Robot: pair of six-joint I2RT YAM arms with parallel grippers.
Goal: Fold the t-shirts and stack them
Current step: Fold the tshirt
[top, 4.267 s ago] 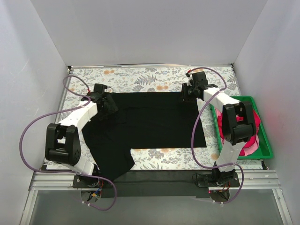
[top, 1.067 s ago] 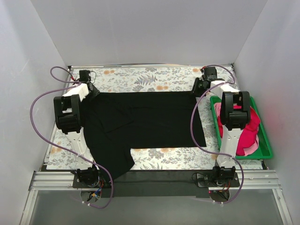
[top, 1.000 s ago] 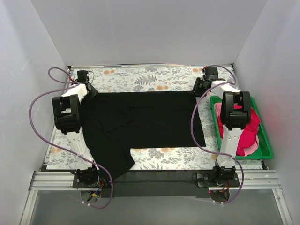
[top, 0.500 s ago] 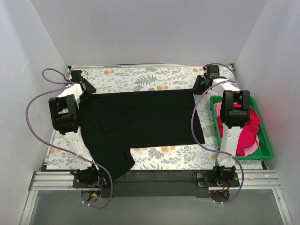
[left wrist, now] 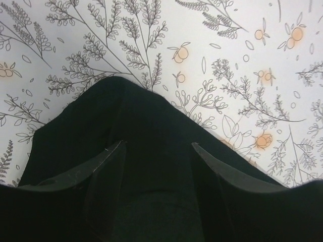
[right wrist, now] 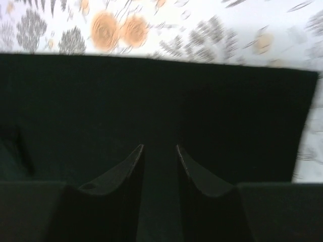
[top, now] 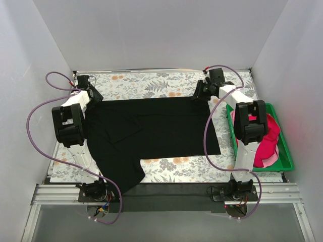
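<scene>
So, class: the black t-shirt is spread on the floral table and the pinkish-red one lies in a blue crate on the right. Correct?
No: the top external view shows a green crate, not blue. The black t-shirt is spread on the floral table; the pinkish-red t-shirt lies in the crate.

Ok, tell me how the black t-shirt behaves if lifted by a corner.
The black t-shirt looks floppy: spread flat, it would probably drape and sag. Its left side is creased, so a push would likely bunch it.

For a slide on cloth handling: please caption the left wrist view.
Left gripper, jaws open, poised over a corner of the black t-shirt spread on the floral tabletop.
</scene>
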